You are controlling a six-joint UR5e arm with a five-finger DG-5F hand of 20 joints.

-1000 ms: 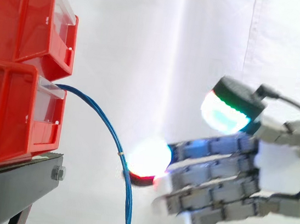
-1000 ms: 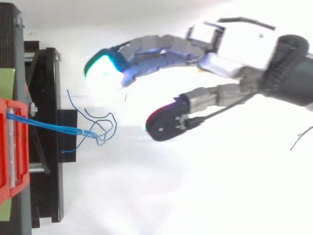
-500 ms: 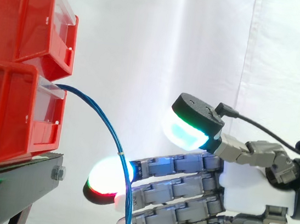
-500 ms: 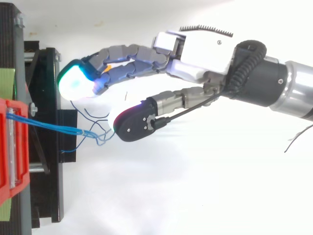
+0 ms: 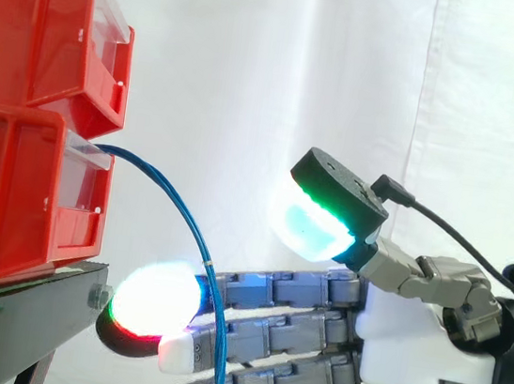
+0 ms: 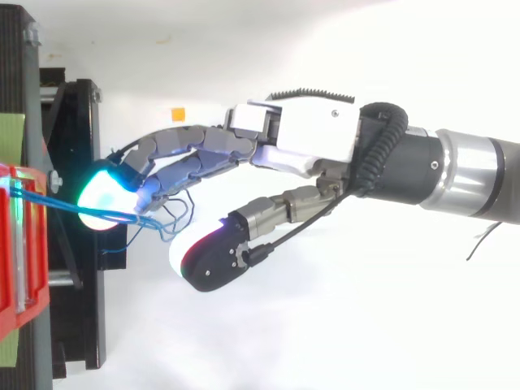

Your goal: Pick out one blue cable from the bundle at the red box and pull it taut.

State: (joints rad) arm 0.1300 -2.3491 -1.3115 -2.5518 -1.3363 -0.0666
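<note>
At the left, two red bins (image 5: pixel 42 22) sat stacked on a black stand (image 5: pixel 27 318). From the front of the lower bin (image 5: pixel 11 188) the blue cable bundle (image 5: pixel 175 202) came out, arched to the right and dropped steeply toward the bottom edge of the side view. From above, the same bundle ran rightward off the bin and frayed into thin loose strands (image 6: pixel 177 213) between the fingers and the thumb.

The hand (image 5: pixel 409 335) reached in from the right before the white curtain (image 5: pixel 495 110), its fingers stretched out nearly straight toward the bins and only gently curved. The leading fingertips (image 5: pixel 156 297) glowed white and red beside the stand's edge, and the bundle crossed in front of them; whether it touched them could not be told. In the top view the cable lay across the cyan-white pad (image 6: pixel 101 201). The thumb (image 6: pixel 213 258) stood well apart from the fingers, raised above them in the side view with its pad glowing green and cyan. The hand was spread wide, with nothing pinched or gripped.
</note>
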